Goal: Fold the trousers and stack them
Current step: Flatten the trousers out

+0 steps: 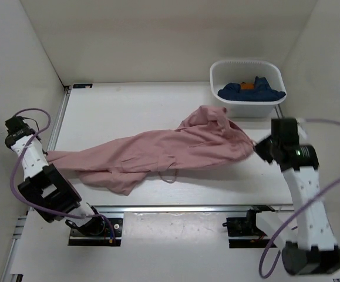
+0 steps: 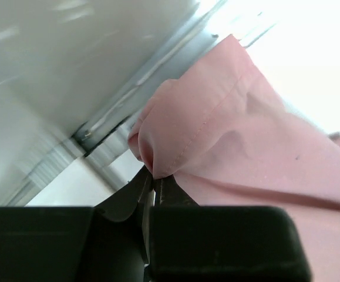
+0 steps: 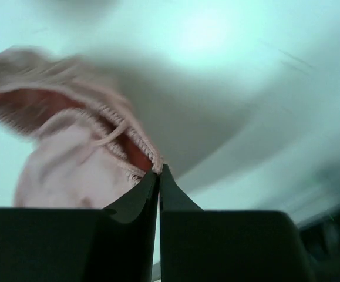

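Right wrist view is blurred: only a ribbed waistband point(image 3: 114, 120) edge and a drawstring point(image 3: 108, 136) can be made out, the rest is a pale smear. Left wrist view crops the trousers point(image 1: 164, 154) to one stitched hem point(image 2: 199, 138) corner, with a metal rail point(image 2: 117, 114) behind it. In the top view both sets of fingertips are hard to see against cloth and arm housings, and the right arm base is in view above the bottom edge

Left gripper point(image 2: 153, 179) is clenched on the hem corner, jaws nearly touching with cloth pinched between. Right gripper point(image 3: 158, 170) is clamped on the waistband edge, jaws pressed together

Trousers are stretched out in a long band from just in front of the tub point(image 1: 249, 109) to the table side farthest from the tub. The waist end is bunched near the tub, the leg end well apart from it. A loose fold sags along the edge facing away from the tub

Tub is white, at the table's point(image 1: 128, 111) back right, holding a dark garment point(image 1: 261, 91) with an orange tag point(image 1: 247, 86). Table is white, boxed by plain pale walls point(image 1: 158, 35). Purple cable point(image 1: 37, 113) loops off the arm far from the tub
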Available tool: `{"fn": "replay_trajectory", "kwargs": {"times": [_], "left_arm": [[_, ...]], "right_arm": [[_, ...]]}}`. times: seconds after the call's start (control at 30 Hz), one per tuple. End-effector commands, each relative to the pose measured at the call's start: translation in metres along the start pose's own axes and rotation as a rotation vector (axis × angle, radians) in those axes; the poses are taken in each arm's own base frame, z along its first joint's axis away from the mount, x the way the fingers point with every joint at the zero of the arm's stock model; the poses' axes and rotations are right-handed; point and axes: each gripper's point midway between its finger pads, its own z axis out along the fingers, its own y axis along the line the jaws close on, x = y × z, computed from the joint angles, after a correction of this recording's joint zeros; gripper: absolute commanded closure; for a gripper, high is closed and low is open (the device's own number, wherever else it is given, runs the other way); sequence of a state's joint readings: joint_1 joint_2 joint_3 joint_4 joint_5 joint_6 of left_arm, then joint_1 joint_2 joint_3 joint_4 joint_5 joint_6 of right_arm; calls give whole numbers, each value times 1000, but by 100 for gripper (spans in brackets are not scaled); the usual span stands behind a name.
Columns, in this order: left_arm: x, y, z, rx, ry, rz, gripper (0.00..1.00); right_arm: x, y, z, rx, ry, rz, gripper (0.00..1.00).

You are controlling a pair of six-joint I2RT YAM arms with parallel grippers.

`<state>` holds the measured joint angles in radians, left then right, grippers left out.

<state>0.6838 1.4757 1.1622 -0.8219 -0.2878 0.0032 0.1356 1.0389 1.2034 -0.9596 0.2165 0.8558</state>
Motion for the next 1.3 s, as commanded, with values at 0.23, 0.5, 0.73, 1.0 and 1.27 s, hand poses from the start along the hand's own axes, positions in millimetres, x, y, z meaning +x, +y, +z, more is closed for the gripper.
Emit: {"fn": "replay_trajectory", "kwargs": {"times": [0.23,0.5,0.73,1.0,1.27], "left_arm": [[-6,51,-47,-152,-35,-62,86],[-44,10,-55,-40,-52,25,86],[-104,12,-108,-43,-192,17,86],[5,72,-90,-201,6,-57,86],[180,75,-57,-284,465,88,51]], "right_arm": [[-2,-147,-55,525,-252,305,100],[-101,-35,-15,292,-285,133,100],[-189,9,-57,201,-401,172,100],[-38,-145,-68,577,-320,343,100],[10,-206,-74,755,-371,407,14]]}}
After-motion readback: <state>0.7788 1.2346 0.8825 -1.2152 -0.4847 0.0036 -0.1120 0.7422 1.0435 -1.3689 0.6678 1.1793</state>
